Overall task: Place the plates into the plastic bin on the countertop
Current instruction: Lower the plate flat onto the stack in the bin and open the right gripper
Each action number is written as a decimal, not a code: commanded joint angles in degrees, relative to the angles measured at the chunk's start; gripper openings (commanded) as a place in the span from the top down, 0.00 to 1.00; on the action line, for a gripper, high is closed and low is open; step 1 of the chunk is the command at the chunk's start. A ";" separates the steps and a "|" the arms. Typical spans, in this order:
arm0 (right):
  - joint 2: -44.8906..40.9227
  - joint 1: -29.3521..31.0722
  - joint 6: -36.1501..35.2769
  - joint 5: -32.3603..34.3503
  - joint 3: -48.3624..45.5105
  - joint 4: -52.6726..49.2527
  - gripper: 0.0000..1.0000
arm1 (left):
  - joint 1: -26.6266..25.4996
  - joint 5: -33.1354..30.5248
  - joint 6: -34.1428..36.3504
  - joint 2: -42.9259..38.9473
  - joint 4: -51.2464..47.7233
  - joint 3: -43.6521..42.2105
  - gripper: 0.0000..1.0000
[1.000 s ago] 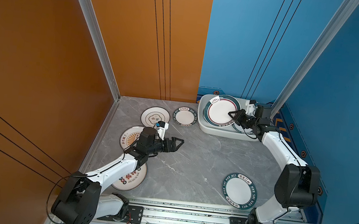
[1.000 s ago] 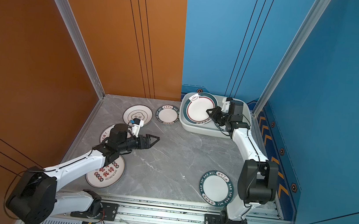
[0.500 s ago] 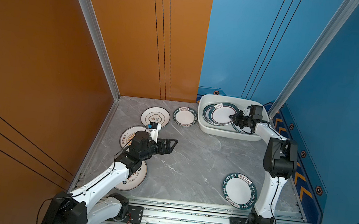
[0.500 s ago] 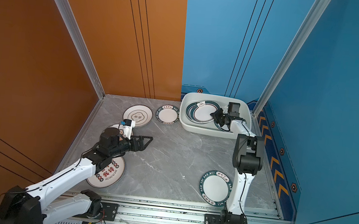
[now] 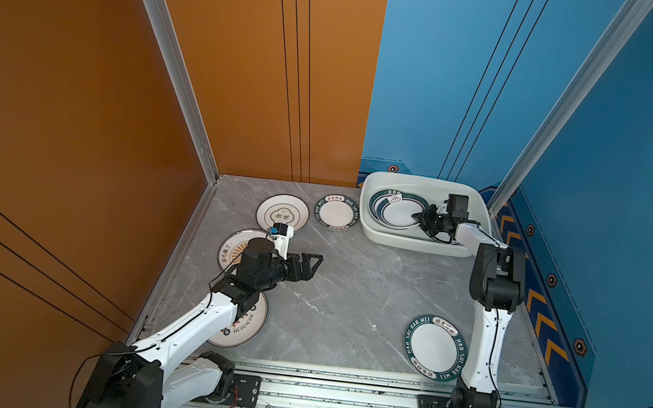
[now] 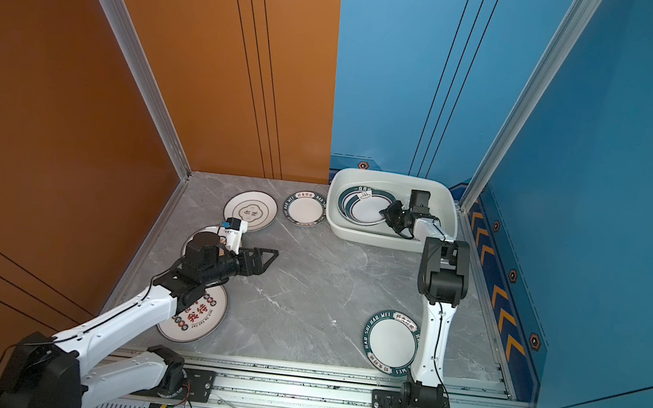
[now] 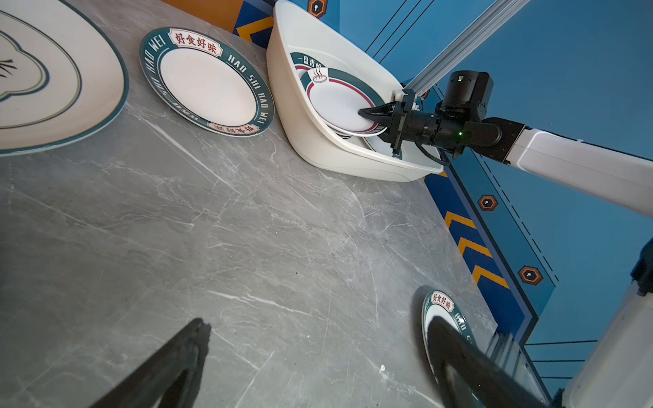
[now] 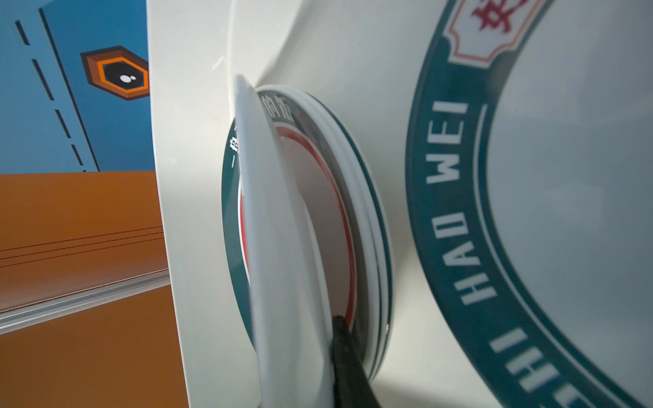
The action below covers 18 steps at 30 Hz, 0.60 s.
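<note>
The left jaws stand wide apart and empty over the bench (image 5: 347, 299), the small green-lettered plate (image 5: 336, 211) lying ahead and to one side of their tips, nearer this arm. The right jaws are clamped on the rim of a red-lined plate (image 5: 398, 217) inside the plastic bin (image 5: 416, 246); it reaches straight out from them, tilted over the stack (image 5: 375, 207) below.

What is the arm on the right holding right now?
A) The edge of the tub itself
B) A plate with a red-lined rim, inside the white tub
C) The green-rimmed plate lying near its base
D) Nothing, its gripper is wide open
B: the right gripper is shut on the rim of the red-lined plate, which it holds tilted inside the plastic bin.
</note>
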 commanded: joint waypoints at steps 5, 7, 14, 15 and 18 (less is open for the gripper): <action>2.72 1.02 0.56 -1.35 6.70 -1.34 0.86 | 0.67 2.11 0.78 1.17 1.35 0.27 0.02; 3.09 1.17 0.22 -1.01 7.36 -2.32 0.75 | 0.74 2.25 0.72 1.39 1.48 0.27 0.02; 2.16 1.54 -4.07 2.84 9.18 -9.15 0.61 | 0.74 2.69 0.67 2.05 1.67 0.40 0.02; 1.82 1.65 -5.33 3.97 9.97 -11.20 0.60 | 0.74 2.80 0.65 2.10 1.66 0.38 0.02; 1.23 2.08 -9.40 7.44 12.81 -18.19 0.58 | 0.75 2.89 0.67 2.27 1.76 0.36 0.02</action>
